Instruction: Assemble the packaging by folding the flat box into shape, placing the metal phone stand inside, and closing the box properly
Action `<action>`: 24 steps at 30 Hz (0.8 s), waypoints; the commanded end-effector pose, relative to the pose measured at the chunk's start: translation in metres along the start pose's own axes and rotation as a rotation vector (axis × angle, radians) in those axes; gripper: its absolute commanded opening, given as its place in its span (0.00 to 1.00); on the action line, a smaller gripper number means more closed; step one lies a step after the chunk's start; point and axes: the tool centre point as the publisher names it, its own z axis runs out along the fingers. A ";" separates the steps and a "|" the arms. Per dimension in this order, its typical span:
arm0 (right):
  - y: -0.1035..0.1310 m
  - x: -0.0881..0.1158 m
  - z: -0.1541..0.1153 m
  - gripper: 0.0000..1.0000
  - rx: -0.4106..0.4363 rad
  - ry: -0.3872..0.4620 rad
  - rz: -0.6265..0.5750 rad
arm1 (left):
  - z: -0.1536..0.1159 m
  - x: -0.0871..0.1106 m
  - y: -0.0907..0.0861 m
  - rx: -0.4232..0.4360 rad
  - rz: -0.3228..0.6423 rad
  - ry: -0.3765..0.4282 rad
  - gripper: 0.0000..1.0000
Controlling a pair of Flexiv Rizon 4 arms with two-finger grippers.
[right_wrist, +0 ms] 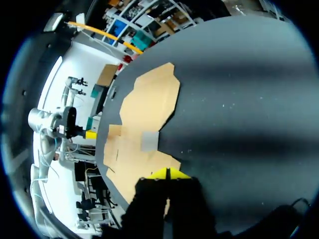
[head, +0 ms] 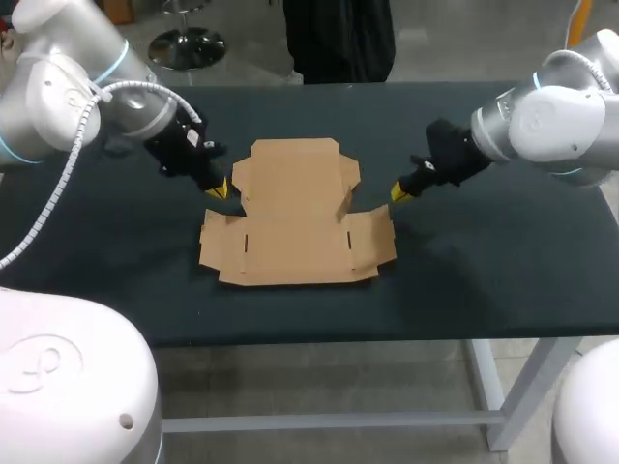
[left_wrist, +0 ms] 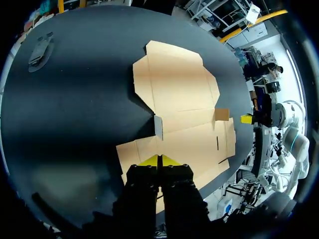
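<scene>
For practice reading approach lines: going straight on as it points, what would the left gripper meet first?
Probably the flat cardboard box: the left gripper points over its edge at a small raised tab; height is unclear.

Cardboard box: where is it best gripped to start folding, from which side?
Probably the cardboard box by its raised tab on the right, right gripper coming from that side: the tab stands off the table, so both faces are reachable; most of the rest lies flat.

No text, numbers or labels can be read anywhere, tbh. The flat cardboard box (head: 295,217) is seen as plain brown. A faint embossed swirl (head: 34,365) is noticed on the white robot base (head: 87,406), possibly a logo, but no letters can be made out.
</scene>
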 end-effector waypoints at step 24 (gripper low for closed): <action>-0.111 0.013 -0.025 0.00 0.002 0.020 0.011 | -0.021 -0.001 0.105 0.050 -0.045 0.012 0.00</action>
